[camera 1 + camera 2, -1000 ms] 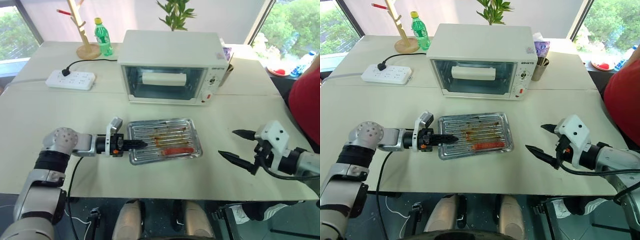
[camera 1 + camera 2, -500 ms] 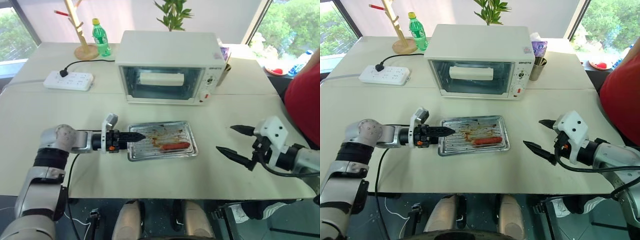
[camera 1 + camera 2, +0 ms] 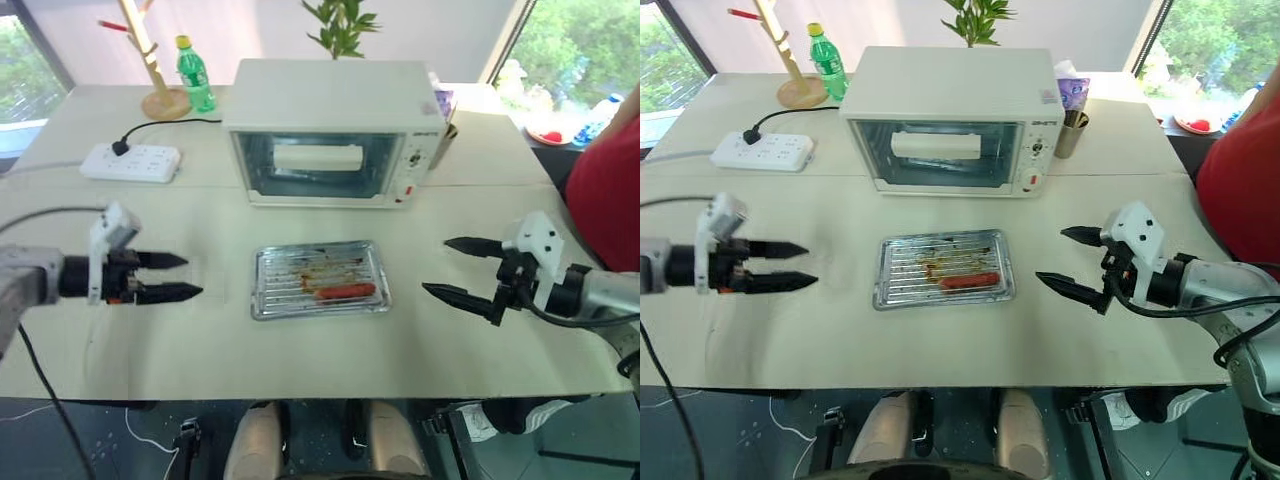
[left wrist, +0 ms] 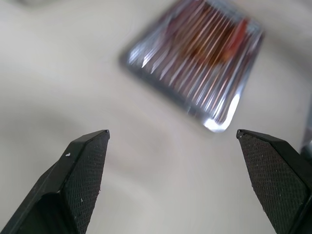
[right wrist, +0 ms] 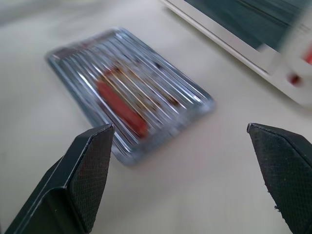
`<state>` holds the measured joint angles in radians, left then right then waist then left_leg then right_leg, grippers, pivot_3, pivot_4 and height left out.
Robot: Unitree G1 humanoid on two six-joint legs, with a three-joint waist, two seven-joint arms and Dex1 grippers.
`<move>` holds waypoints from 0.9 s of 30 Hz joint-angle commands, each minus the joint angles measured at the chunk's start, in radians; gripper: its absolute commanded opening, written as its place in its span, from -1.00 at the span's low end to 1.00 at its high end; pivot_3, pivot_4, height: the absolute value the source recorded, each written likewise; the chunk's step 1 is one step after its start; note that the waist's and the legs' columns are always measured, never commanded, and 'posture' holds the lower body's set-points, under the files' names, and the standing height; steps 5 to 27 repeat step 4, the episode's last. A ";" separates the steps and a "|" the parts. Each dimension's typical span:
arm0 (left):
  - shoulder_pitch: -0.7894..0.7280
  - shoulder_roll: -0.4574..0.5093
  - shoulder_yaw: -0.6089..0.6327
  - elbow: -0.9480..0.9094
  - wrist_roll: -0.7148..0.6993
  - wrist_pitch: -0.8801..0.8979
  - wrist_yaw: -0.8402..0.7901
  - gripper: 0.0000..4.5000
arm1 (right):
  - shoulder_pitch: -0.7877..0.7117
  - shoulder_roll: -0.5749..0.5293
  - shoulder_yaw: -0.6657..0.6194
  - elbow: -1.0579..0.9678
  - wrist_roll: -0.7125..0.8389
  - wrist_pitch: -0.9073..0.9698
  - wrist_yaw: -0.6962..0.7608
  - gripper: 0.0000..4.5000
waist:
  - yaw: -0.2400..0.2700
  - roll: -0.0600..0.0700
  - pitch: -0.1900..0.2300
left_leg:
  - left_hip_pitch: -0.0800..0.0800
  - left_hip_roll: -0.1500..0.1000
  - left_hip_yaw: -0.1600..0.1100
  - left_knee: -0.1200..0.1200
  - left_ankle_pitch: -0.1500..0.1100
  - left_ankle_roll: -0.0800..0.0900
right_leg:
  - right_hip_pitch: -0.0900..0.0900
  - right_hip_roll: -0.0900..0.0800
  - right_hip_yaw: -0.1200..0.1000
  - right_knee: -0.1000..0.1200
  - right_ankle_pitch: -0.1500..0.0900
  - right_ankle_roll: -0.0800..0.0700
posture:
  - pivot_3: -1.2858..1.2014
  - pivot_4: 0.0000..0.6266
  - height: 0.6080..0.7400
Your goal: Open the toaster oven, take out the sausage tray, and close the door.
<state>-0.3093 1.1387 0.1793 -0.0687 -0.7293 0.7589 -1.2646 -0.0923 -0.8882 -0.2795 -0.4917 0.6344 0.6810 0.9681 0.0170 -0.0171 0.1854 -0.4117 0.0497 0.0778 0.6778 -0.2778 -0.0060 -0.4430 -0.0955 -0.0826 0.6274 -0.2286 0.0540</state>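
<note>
The white toaster oven (image 3: 335,110) stands at the back of the table, its glass door (image 3: 320,168) shut and the white bar handle (image 3: 318,157) across it. In front of it the silver sausage tray (image 3: 320,281) lies flat on the table with one red sausage (image 3: 343,291) in it. My left gripper (image 3: 193,276) hangs open well to the left of the tray, pointing at it and holding nothing. My right gripper (image 3: 436,265) is open to the tray's right, also empty. The left wrist view has the tray (image 4: 195,73) ahead of the fingers (image 4: 83,165); in the right wrist view, tray (image 5: 126,92) and oven (image 5: 253,34).
A white power strip (image 3: 130,160), a green bottle (image 3: 188,62) and a wooden stand (image 3: 150,60) sit at the back left. A cup (image 3: 1073,130) stands by the oven's right side. A person in red (image 3: 605,190) is at the right edge.
My left gripper was shut at the tray's left rim; it has opened, let go and drawn away to the left and upward. The tray stays on the table. The right gripper barely moved.
</note>
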 commanded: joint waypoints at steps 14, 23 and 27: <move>0.004 0.021 0.058 -0.129 -0.025 -0.005 -0.036 0.97 | -0.055 -0.034 0.033 0.022 0.044 0.012 0.065 1.00 | -0.004 0.000 0.000 | 0.000 -0.002 0.002 0.002 -0.002 0.003 | 0.002 -0.002 0.001 -0.002 0.000 0.001 | 0.03 -0.52 0.73; 0.004 0.021 0.058 -0.129 -0.025 -0.005 -0.036 0.97 | -0.055 -0.034 0.033 0.022 0.044 0.012 0.065 1.00 | -0.004 0.000 0.000 | 0.000 -0.002 0.002 0.002 -0.002 0.003 | 0.002 -0.002 0.001 -0.002 0.000 0.001 | 0.03 -0.52 0.73; 0.004 0.021 0.058 -0.129 -0.025 -0.005 -0.036 0.97 | -0.055 -0.034 0.033 0.022 0.044 0.012 0.065 1.00 | -0.004 0.000 0.000 | 0.000 -0.002 0.002 0.002 -0.002 0.003 | 0.002 -0.002 0.001 -0.002 0.000 0.001 | 0.03 -0.52 0.73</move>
